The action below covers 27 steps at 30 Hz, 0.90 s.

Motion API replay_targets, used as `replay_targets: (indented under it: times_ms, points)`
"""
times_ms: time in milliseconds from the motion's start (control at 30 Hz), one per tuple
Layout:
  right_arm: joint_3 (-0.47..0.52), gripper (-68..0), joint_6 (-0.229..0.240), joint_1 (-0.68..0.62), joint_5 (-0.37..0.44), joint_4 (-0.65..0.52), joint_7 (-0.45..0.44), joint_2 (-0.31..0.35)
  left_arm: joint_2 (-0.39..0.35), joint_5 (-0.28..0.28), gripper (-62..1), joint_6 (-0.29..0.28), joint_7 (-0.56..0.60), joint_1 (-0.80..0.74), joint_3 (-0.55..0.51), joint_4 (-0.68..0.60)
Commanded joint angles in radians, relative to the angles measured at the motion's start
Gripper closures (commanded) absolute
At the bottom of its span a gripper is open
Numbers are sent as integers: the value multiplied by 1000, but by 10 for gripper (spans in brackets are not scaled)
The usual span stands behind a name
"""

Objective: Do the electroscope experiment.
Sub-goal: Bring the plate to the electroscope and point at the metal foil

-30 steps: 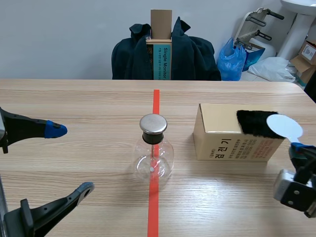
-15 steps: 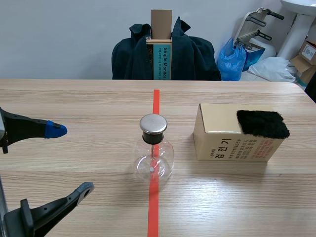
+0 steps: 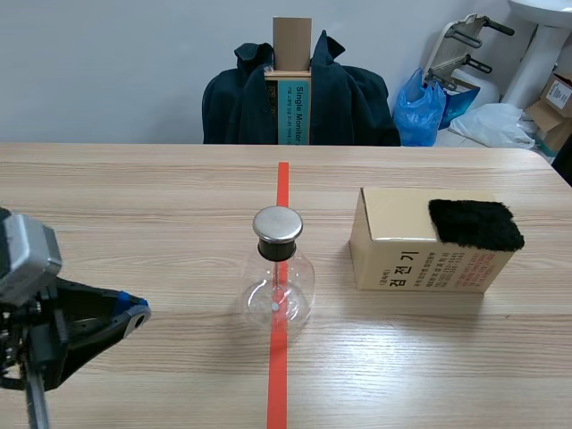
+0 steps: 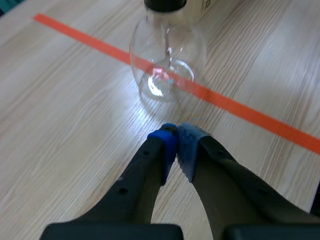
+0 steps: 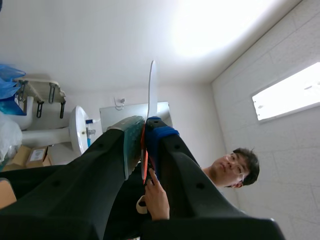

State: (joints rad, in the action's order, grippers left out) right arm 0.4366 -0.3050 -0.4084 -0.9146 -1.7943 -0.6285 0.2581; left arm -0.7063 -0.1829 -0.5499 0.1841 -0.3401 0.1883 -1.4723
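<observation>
A pale wooden table (image 3: 134, 188) is seen, crossed down its middle by an orange-red tape line. Behind its far edge, a dark jacket (image 3: 349, 103) is draped over a chair. A tan cardboard box with printed lettering (image 3: 402, 259) is set on the table to the right of the line, and a black furry pad (image 3: 475, 223) is laid on the box's top, at its right end. The left arm (image 3: 54, 331) is held low over the table's near left part, with the left arm's jaws clenched together on nothing, their blue pads (image 4: 165, 142) touching. A clear round glass flask (image 3: 279, 290), closed by a black neck and a rounded metal cap (image 3: 277, 224), is stood upright on the tape line, ahead of the left arm's jaws and apart from them. The right arm's jaws are held about level, pointing only slightly upward, and are closed on a thin white disc (image 5: 152, 87), seen edge-on. A person's hand (image 5: 156, 200) is seen just beyond them.
</observation>
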Motion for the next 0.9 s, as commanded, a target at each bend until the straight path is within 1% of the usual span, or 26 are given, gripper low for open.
replay_targets:
  times_ms: [0, 67, 133, 233, 333, 467, 533, 633, 700, 800, 867]
  points:
    - [3, -7, 0, 9, 10, -15, -9, 13, -3, -15, -17, -12, 42, 62, 32, 33]
    - [-4, -7, 0, 10, 10, -18, -23, 13, -2, -15, -17, -30, 86, 126, 80, 103]
    - [-17, -7, 0, 10, 10, -18, -25, 13, 9, -14, -17, -30, 132, 183, 127, 168]
    - [-43, -7, -1, 25, 10, -18, -19, 13, 42, -14, -17, -30, 169, 265, 189, 254]
    - [-76, -7, 0, 59, 10, -18, 14, 13, 86, -5, -17, -29, 181, 331, 243, 329]
    - [-146, -7, 0, 122, 10, -18, 41, 13, 150, 40, -17, -14, 187, 398, 300, 421]
    - [-187, -7, 0, 146, 8, -15, 47, 13, 178, 49, -17, -9, 187, 423, 319, 460]
    - [-258, -6, 0, 163, -10, -14, 46, 13, 210, 63, -17, 14, 187, 447, 332, 502]
    - [-311, -7, 0, 162, -42, -12, 45, 13, 226, 75, -17, 16, 187, 456, 332, 522]
    - [-394, -6, -2, 162, -85, 14, 42, 13, 235, 76, -17, 22, 199, 460, 332, 536]
    - [-442, -7, -19, 162, -108, 41, 33, 13, 235, 76, -17, 27, 201, 459, 332, 537]
